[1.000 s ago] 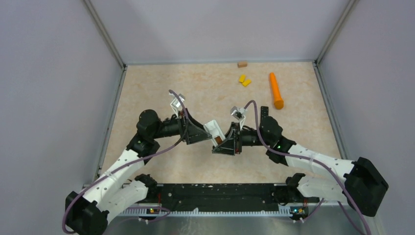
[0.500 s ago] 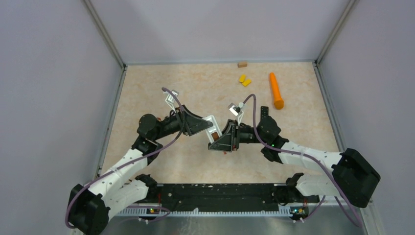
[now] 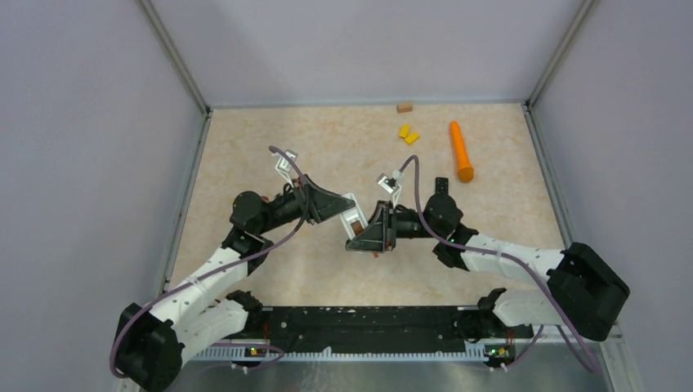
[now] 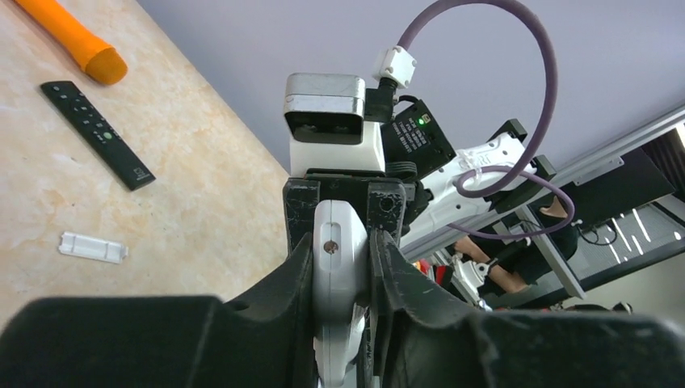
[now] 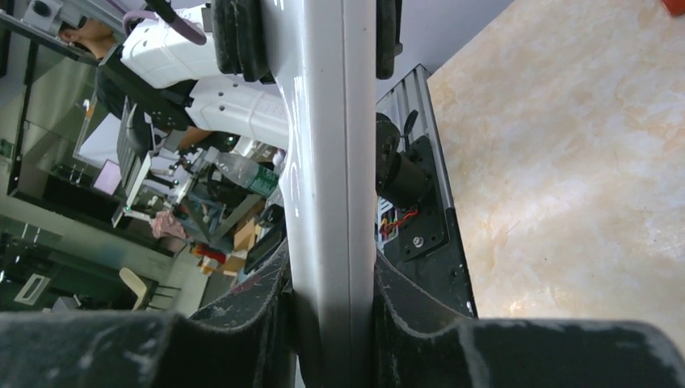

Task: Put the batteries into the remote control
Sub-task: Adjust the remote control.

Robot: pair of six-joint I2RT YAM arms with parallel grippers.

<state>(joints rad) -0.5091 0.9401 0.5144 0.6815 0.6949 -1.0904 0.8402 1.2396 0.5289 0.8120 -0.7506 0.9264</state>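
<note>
The white remote (image 3: 353,215) hangs above the table at the middle of the top view, carried between the 2 grippers. A tiny orange-red battery (image 3: 375,254) shows as a speck just below the right gripper (image 3: 360,238); it is too small to tell more, and the other batteries cannot be made out.

The table (image 3: 270,139) is beige with a marbled pattern, fenced by plain grey-lilac walls (image 3: 82,163) that meet at metal corner posts. In the upper right of the top view lie a long orange cylinder (image 3: 461,151), 2 yellow blocks (image 3: 409,133) and 1 brown block (image 3: 404,106) at the far edge. A black remote (image 4: 98,135) lies flat in the upper left of the left wrist view, with a small white cover (image 4: 93,247) below it, apart from it.

The left gripper (image 4: 342,255) has its jaws narrow, both black fingers pressed against the sides of the white remote's end. The right gripper's jaws are equally narrow and clamp the remote's other end, the body running straight up the right wrist view.
</note>
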